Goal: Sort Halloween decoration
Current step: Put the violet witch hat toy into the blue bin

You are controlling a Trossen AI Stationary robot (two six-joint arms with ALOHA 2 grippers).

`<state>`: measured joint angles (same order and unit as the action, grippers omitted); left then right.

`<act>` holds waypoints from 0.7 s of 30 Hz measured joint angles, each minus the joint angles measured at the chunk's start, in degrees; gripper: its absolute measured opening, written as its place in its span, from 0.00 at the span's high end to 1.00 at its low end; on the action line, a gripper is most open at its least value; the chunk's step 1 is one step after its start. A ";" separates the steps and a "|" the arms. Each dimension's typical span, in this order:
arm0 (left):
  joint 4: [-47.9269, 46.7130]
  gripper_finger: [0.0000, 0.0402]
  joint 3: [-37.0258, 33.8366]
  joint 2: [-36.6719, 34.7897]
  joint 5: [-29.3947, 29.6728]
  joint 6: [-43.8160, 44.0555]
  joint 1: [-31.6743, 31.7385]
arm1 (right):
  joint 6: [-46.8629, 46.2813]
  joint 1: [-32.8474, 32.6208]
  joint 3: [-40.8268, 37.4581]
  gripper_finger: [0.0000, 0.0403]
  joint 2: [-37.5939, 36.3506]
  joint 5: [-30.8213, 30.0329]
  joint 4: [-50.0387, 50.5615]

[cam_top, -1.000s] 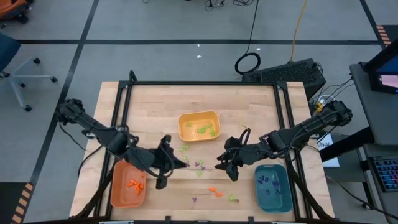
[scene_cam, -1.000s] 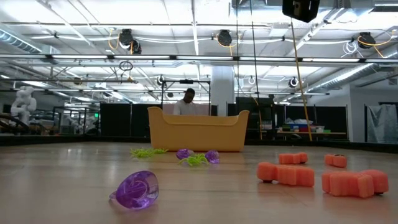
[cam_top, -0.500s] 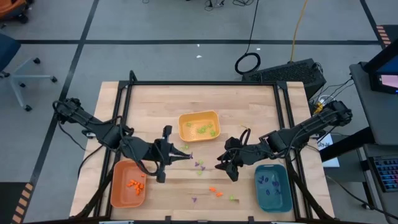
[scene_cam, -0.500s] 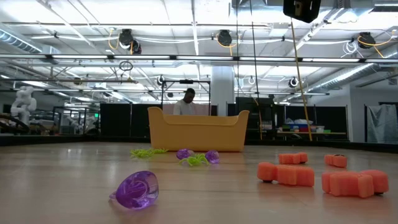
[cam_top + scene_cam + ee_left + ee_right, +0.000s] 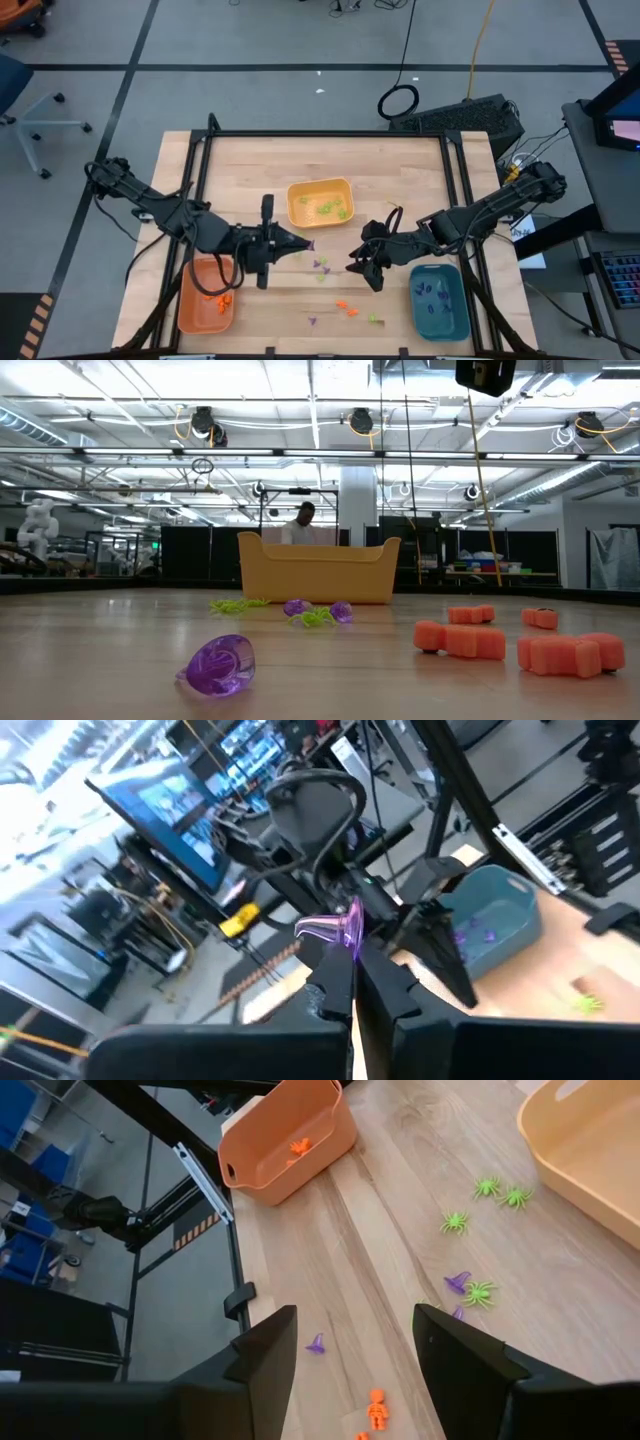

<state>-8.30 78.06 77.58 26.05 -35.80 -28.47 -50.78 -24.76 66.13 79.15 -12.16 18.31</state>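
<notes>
While our left gripper (image 5: 303, 242) pinched a purple piece (image 5: 337, 928), the teal tray (image 5: 439, 302) lay across the table, beside our right gripper (image 5: 354, 268), which waited partly open and empty.

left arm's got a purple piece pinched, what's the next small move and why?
Probably hold it still for the right gripper to come and take. The left gripper is shut on a purple piece and lifted near the yellow tray; the teal tray already holds purple pieces. The right gripper waits open, beside that tray.
</notes>
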 joint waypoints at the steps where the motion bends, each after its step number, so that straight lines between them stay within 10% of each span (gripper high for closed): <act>1: 0.28 1.00 0.00 0.00 0.01 -0.92 0.00 | -0.15 0.01 0.00 0.54 0.00 0.01 0.00; 21: 0.32 1.00 0.00 0.00 0.75 -0.01 0.00 | -0.09 -0.08 0.00 0.54 0.00 0.17 -4.90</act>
<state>-7.98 78.06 77.58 26.80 -35.81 -28.47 -50.87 -24.84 66.13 79.15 -11.99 13.41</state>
